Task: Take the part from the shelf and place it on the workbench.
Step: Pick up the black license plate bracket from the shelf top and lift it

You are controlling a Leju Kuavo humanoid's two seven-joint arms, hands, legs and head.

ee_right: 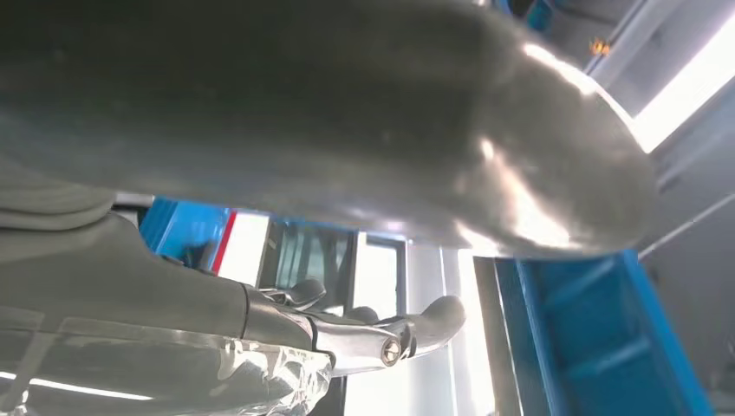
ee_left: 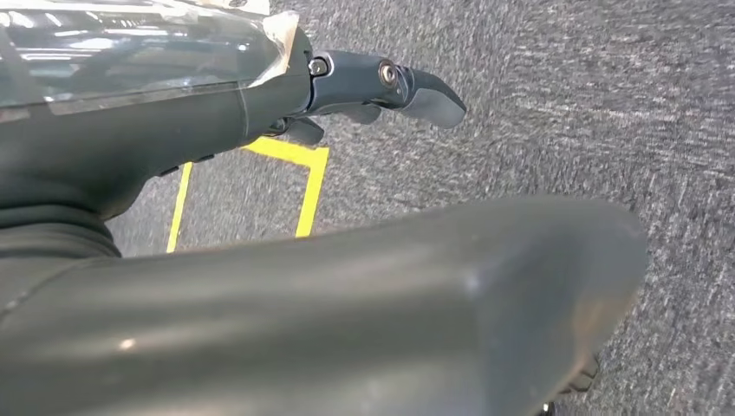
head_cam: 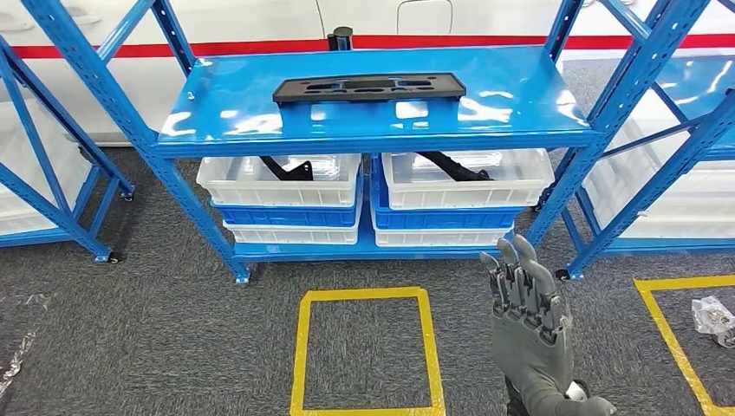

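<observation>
The flat black rectangular plastic part with cut-out slots (head_cam: 369,87) lies on the top board of the blue metal shelf (head_cam: 520,113), its long axis running left to right along the shelf. The right robot hand (head_cam: 529,325) is raised with fingers straight, released, holding nothing, well below and right of the part. The left robot hand (ee_left: 381,87) hangs over grey carpet floor (ee_left: 563,113), fingers loose, holding nothing.

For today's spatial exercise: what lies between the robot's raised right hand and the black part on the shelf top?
In the head view: stacked white and blue bins under the shelf top.
</observation>
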